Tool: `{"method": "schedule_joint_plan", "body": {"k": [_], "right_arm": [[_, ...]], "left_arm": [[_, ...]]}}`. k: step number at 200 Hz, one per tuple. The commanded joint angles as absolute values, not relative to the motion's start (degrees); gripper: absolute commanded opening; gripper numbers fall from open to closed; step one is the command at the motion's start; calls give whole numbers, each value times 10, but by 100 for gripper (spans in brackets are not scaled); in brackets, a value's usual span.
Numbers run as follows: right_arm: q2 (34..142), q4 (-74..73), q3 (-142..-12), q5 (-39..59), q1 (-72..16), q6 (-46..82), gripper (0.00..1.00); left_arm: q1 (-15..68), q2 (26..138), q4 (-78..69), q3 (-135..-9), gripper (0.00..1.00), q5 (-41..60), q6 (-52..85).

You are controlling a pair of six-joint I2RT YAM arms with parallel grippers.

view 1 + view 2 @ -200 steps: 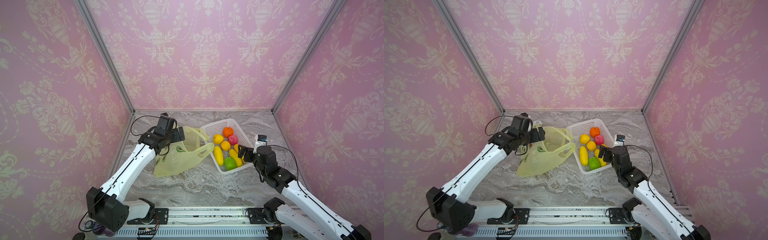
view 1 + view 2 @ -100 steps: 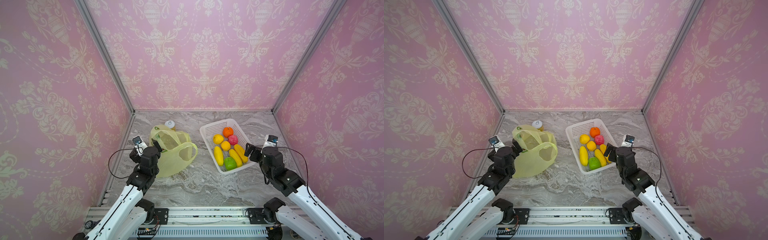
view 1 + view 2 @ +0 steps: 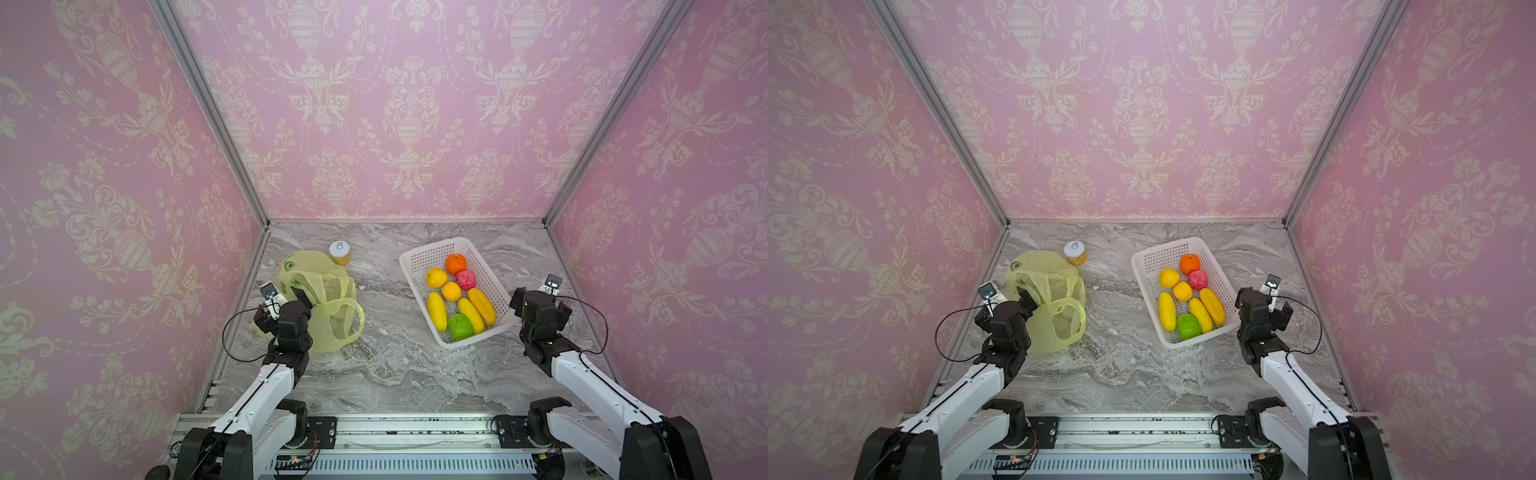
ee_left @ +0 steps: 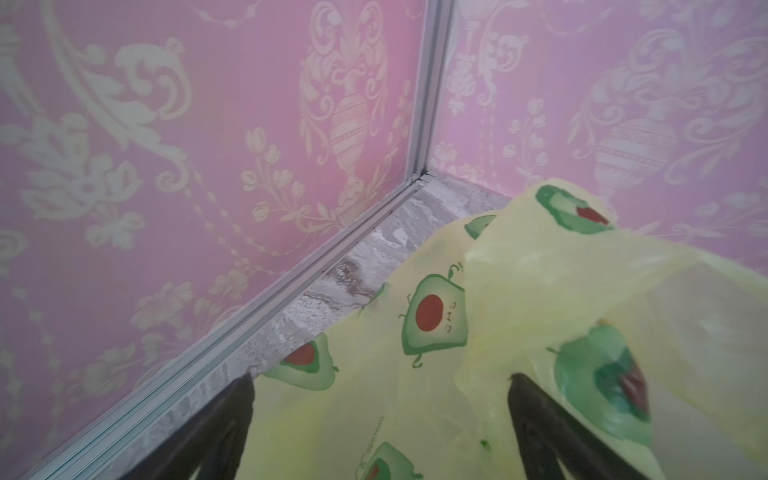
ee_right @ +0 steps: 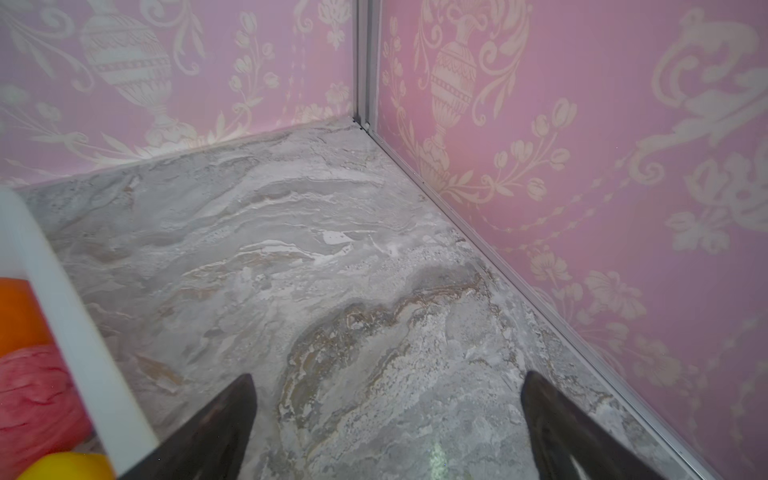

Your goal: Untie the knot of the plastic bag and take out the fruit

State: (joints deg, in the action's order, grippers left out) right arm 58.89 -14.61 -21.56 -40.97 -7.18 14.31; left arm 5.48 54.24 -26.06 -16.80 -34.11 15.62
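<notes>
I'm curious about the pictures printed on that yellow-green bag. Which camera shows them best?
The left wrist view: the plastic bag is close up, its avocado prints clear. In both top views it is small, prints mere green specks. The right wrist view misses it.

Both top views: one high station above the front rail, looking steeply down toward the back wall. It is far enough to take in the whole tabletop (image 3: 395, 374), both arms and three walls. Coverage is nearly identical, offset slightly sideways.

Left wrist view: close, low over the bag (image 4: 415, 415), facing the back left corner. The left tool (image 4: 381, 377) sits at the frame edge.

Right wrist view: close over bare tabletop, facing the back right corner. The right tool (image 5: 388, 375) sits at the frame edge and the basket (image 5: 62, 311) rim is clipped at one side.

Each wrist view shares its patch with the top views only.
</notes>
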Motion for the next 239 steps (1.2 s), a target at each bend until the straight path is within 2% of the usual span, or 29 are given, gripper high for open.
{"method": "schedule_joint_plan", "body": {"k": [1,14,44,59,74,112,153,199,210,239], "right_arm": [[622,-268,-209,-455,-58,123,100],[649,-296,-205,-454,-57,115,100],[687,-321,-209,-449,-52,112,100],[691,-319,-212,-438,-51,112,100],[695,-321,-213,-434,-51,112,100],[701,-322,-210,-418,-50,109,100],[717,-332,-211,-399,-50,98,100],[728,-336,-218,-392,-50,97,100],[731,-337,-220,-388,-50,97,100],[749,-348,-221,-380,-50,89,100]], "left_arm": [[57,545,-282,-206,94,-189,110],[69,574,-313,-214,90,-108,93],[131,608,-310,-242,88,-10,34],[143,574,-329,-221,91,-6,21],[142,523,-352,-187,99,-40,25],[141,442,-393,-137,99,-23,32],[141,444,-394,-137,99,33,33],[141,517,-353,-194,99,137,43],[141,505,-342,-198,99,102,43],[127,374,-375,-123,99,-137,56]]}}
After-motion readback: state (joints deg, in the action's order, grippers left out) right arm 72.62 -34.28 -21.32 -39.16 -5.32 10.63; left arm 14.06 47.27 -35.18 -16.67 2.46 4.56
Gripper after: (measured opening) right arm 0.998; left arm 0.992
